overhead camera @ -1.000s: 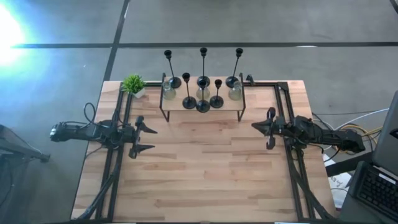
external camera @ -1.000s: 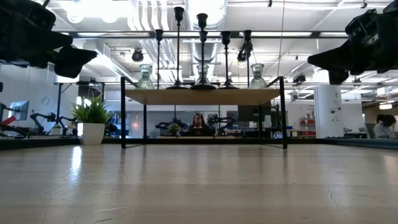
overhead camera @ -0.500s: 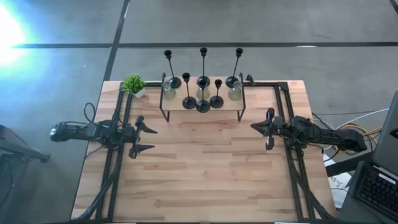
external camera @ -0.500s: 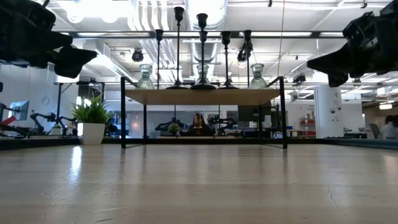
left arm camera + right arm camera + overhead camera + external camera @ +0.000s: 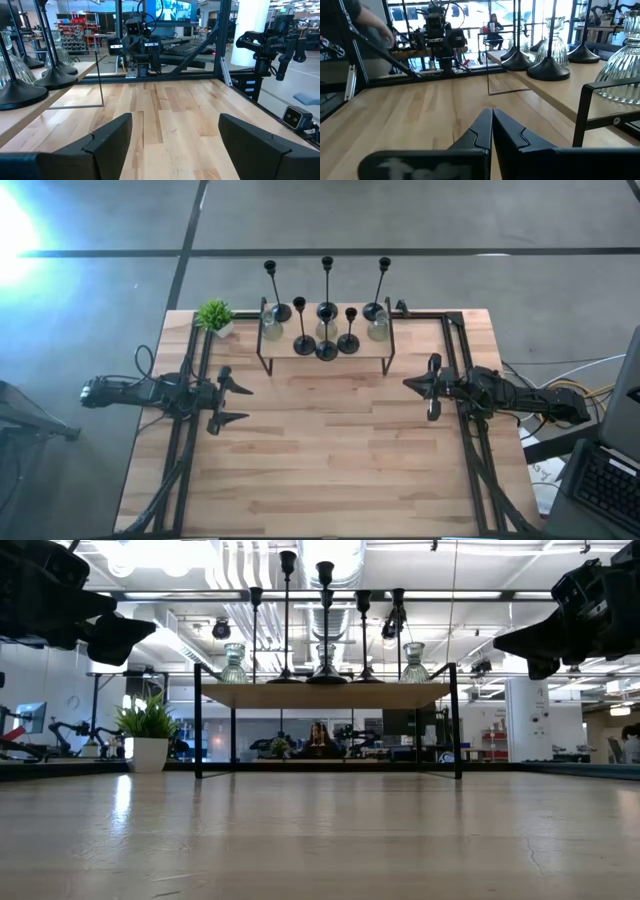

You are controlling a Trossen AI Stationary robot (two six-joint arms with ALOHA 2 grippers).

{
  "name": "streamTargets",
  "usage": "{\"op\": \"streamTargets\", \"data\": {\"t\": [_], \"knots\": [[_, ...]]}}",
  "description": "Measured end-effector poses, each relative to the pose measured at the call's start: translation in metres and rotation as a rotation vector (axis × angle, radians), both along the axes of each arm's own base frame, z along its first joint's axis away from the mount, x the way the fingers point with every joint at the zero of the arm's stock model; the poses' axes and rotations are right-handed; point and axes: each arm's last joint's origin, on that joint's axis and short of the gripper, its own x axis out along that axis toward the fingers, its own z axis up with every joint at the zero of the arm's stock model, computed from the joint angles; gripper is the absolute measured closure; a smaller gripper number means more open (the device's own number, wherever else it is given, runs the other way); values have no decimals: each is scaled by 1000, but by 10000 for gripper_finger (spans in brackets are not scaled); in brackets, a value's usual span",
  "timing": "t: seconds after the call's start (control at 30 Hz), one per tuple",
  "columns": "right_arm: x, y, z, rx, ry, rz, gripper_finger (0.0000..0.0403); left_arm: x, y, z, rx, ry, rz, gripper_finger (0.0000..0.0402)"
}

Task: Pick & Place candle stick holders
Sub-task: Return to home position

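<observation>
On the wooden surface (image 5: 320, 460), your left arm (image 5: 190, 395) sits at the left edge, jaws spread and empty. Your right arm (image 5: 470, 388) sits opposite at the right edge, jaws pressed together and also empty. Farther back, between the arms, the shelf (image 5: 372, 348) carries all the candle stick holders (image 5: 326, 350), stems upright. They are well apart from both arms and about equally near each.

On the low view I see the left gripper (image 5: 135, 635) cut off at 10 o'clock and the right gripper (image 5: 512, 640) at 2 o'clock. The right wrist view crops one glass candle stick holder (image 5: 624, 64) at 3 o'clock.
</observation>
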Motion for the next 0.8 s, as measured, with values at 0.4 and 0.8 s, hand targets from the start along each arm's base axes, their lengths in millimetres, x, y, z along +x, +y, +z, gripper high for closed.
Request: {"op": "streamTargets", "data": {"t": [0.4,0.8], "knots": [[0,0,0,-2,0,0,394,1,1,-3,94,-69,16,101],[0,0,0,-2,0,0,394,1,3,-3,38,-66,37,101]]}}
